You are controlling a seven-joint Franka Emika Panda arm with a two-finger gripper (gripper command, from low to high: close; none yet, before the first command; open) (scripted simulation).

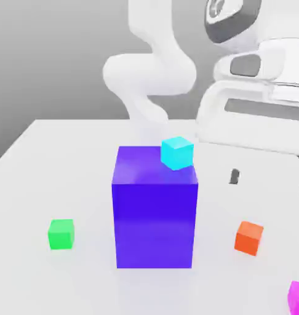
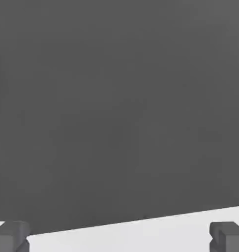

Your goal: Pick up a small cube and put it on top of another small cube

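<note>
on the white table [image 1: 29, 154] a cyan cube [image 1: 177, 152] sits at the far right corner atop a tall blue block [image 1: 155, 215], green cube [image 1: 61, 234] and orange cube [image 1: 249, 238] flanking it, while the gripper [image 2: 119, 236] hangs with fingers apart, holding nothing.

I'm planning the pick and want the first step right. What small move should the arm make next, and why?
Probably swing the open gripper down over the magenta cube, which looks nearest: nothing sits between the fingertips, and the hand view looks past the table edge. The green cube or the cyan cube on the blue block could serve as base.
</note>
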